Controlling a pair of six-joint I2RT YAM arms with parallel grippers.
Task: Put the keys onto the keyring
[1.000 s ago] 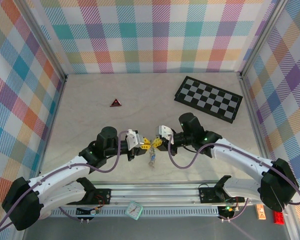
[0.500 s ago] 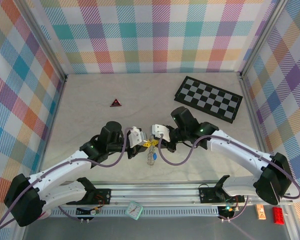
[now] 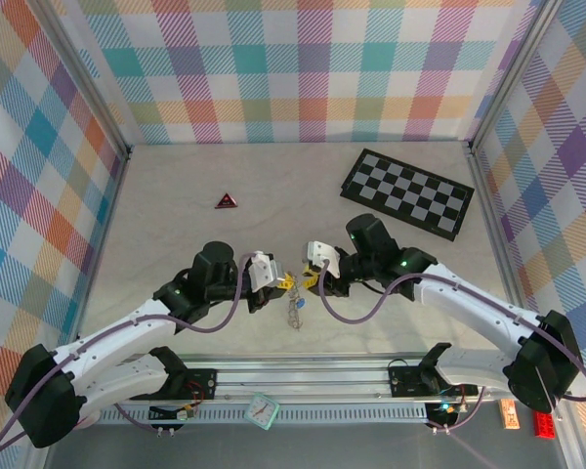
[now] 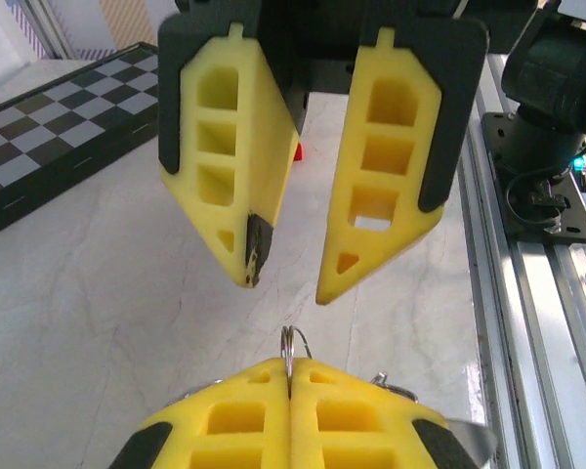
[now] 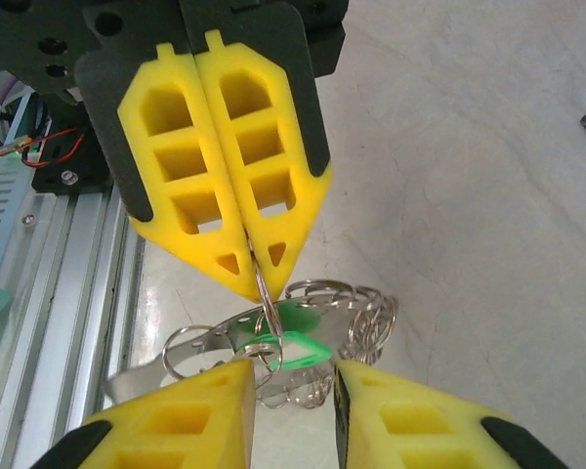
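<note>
My left gripper [image 3: 279, 281] is shut on the keyring [image 4: 291, 344], a thin steel ring whose edge sticks up from between its yellow fingers [image 4: 234, 420]. In the right wrist view the keyring [image 5: 264, 289] hangs from those shut fingers. Under it dangles a bunch of silvery rings and keys [image 5: 356, 327], one with a green head [image 5: 298, 342]. The bunch [image 3: 295, 309] hangs just above the table in the top view. My right gripper [image 3: 309, 278] faces the left one, tip to tip. It [image 5: 293, 379] is open, its fingers just short of the keyring and touching nothing.
A chequered board [image 3: 407, 192] lies at the back right, and a small red-and-black triangle [image 3: 225, 201] at the back left. The aluminium rail [image 3: 303, 376] with the arm bases runs along the near edge. Patterned walls close in three sides.
My right gripper has opened and drawn back a little to the right. My left gripper has shut on the keyring and keeps it, with the bunch hanging below.
</note>
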